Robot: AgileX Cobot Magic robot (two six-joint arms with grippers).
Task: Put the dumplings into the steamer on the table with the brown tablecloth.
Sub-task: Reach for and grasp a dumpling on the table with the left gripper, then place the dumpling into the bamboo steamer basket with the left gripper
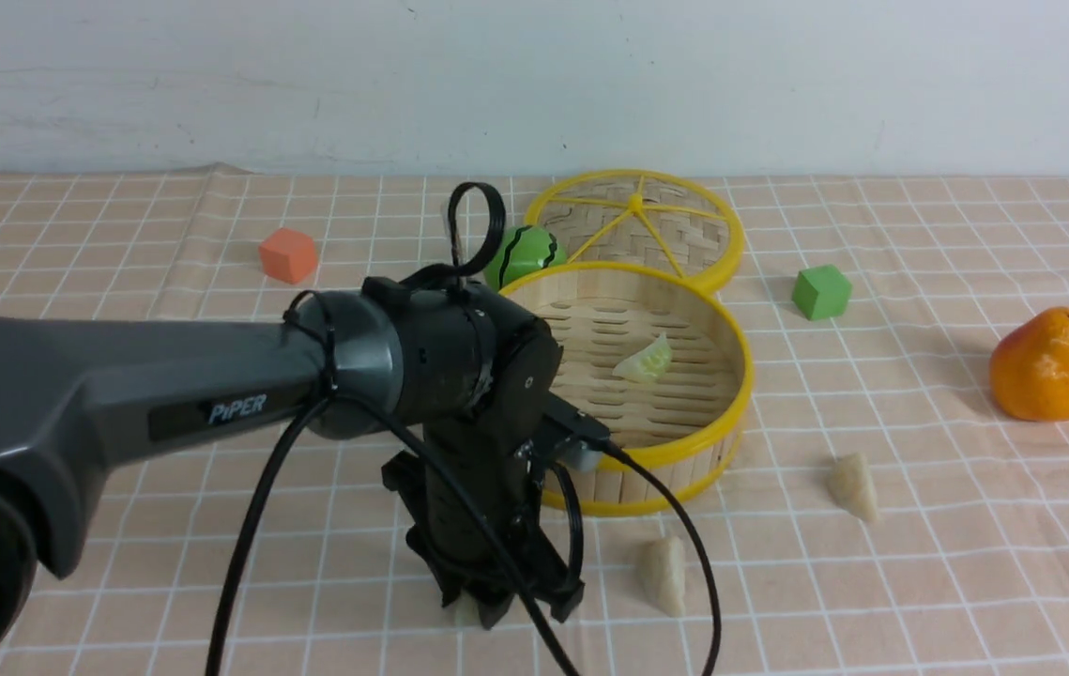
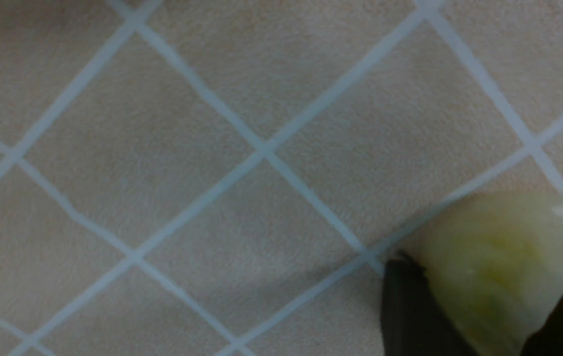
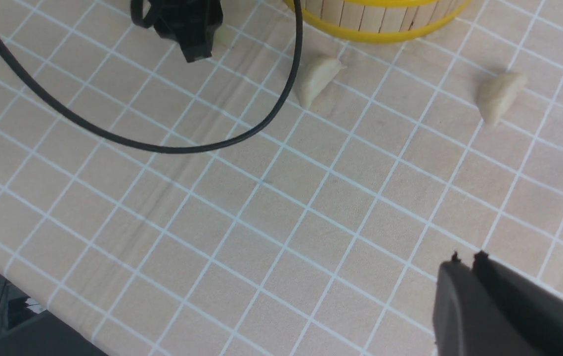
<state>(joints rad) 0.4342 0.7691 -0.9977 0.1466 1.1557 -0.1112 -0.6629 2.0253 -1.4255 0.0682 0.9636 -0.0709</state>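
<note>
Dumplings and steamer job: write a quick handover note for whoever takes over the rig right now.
Left gripper: down at the cloth in front of the steamer, closing on a green dumpling, not yet lifted.
Right gripper: shut, empty, above bare cloth.
Done: the other green dumpling lies on the steamer floor.
Left: carry the one being gripped in, then the near beige dumpling and the far beige dumpling, both on the cloth outside the steamer.
</note>
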